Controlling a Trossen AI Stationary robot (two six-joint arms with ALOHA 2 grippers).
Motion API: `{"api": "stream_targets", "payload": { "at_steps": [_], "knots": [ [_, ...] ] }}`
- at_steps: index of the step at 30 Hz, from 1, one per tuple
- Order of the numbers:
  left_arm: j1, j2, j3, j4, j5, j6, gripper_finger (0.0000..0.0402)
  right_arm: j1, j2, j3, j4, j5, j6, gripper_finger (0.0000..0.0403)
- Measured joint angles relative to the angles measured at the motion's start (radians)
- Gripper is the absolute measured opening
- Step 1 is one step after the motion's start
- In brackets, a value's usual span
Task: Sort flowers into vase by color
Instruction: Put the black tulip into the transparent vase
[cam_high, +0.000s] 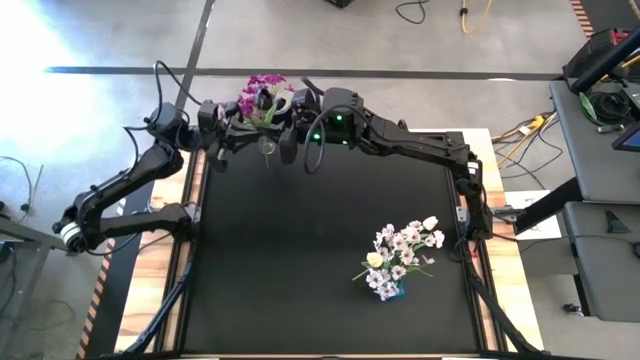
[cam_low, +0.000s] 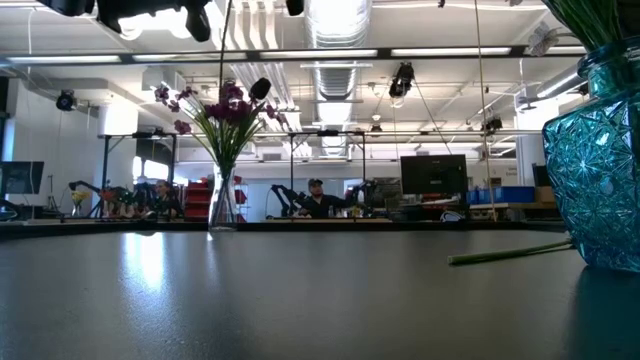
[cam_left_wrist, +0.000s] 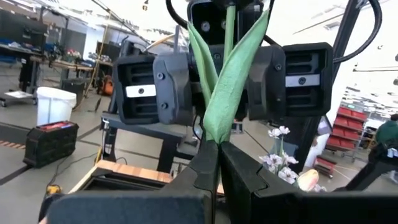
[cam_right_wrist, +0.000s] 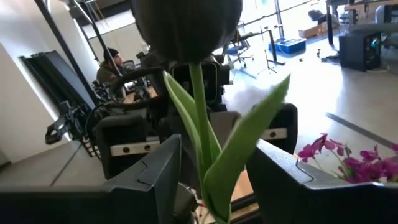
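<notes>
Landmark: the clear vase (cam_low: 222, 200) of magenta flowers (cam_high: 262, 88) at the far edge of the black mat (cam_high: 300, 260).

Left of the vase: left gripper (cam_high: 232, 128), raised above the mat. In the left wrist view its fingers (cam_left_wrist: 208, 168) are pressed together on the green stem of the dark-budded tulip (cam_right_wrist: 186, 25), pinching it just below where the leaves fork. The stem runs on past the fingertips, upright between the two arms.

At the vase: the tulip hangs just beside the magenta spray, not yet in the water neck. In the high view I cannot tell whether it stands directly over the mouth.

Right of the vase: right gripper (cam_high: 296, 128), face to face with the left. Its fingers (cam_right_wrist: 155, 168) stand apart on either side of the same stem and leaves, not visibly touching them. Judgement: a handover is in progress, and the stem's long axis already lies crosswise to the right jaws, so closing would take it.

Well to the right of the vase, at the near side: teal vase (cam_high: 394, 290) with the white and cream flowers (cam_high: 402, 252); one loose stem (cam_low: 510, 254) lies on the mat beside it.
</notes>
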Motion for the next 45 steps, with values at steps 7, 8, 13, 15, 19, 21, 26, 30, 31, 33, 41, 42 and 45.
{"api": "stream_targets", "payload": {
  "at_steps": [7, 8, 13, 15, 19, 21, 26, 30, 31, 33, 41, 42, 45],
  "knots": [
    [0.000, 0.038, 0.000, -0.002, 0.039, -0.001, 0.0000, -0.005, 0.000, 0.000, 0.027, 0.000, -0.016, 0.0114],
    [0.000, 0.042, 0.000, -0.003, 0.046, -0.005, 0.0000, -0.005, 0.002, 0.000, 0.028, 0.000, -0.016, 0.0103],
    [0.005, 0.047, 0.000, -0.006, 0.045, -0.010, 0.0000, -0.005, 0.006, -0.001, 0.024, 0.006, -0.036, 0.0032],
    [0.016, 0.040, 0.000, -0.024, 0.043, -0.009, 0.0003, -0.004, 0.006, -0.001, 0.024, 0.025, -0.072, 0.0016],
    [0.050, 0.019, 0.000, -0.137, 0.042, 0.014, 0.0025, 0.006, 0.006, 0.001, 0.027, 0.042, -0.176, 0.0013],
    [0.069, -0.008, 0.000, -0.209, 0.037, 0.068, 0.0040, 0.017, 0.006, 0.003, 0.038, 0.071, -0.243, 0.0012],
    [0.132, -0.106, 0.000, -0.361, 0.036, 0.172, 0.0079, 0.035, 0.005, -0.004, 0.103, 0.098, -0.379, 0.0012],
    [0.182, -0.182, 0.000, -0.462, 0.009, 0.220, 0.0101, 0.032, 0.004, -0.042, 0.161, 0.105, -0.461, 0.0012],
    [0.194, -0.200, 0.000, -0.481, 0.009, 0.230, 0.0104, 0.029, 0.004, -0.061, 0.185, 0.105, -0.483, 0.0012],
    [0.215, -0.235, 0.000, -0.515, 0.008, 0.246, 0.0108, 0.022, 0.004, -0.104, 0.239, 0.097, -0.519, 0.0012],
    [0.288, -0.346, 0.000, -0.604, -0.012, 0.252, 0.0110, -0.016, 0.005, -0.295, 0.496, 0.071, -0.575, 0.0009],
    [0.292, -0.358, 0.000, -0.618, -0.015, 0.253, 0.0110, -0.022, 0.005, -0.311, 0.519, 0.071, -0.575, 0.0009],
    [0.301, -0.383, 0.000, -0.653, -0.017, 0.251, 0.0110, -0.037, 0.005, -0.362, 0.593, 0.070, -0.575, 0.0009]
  ]
}}
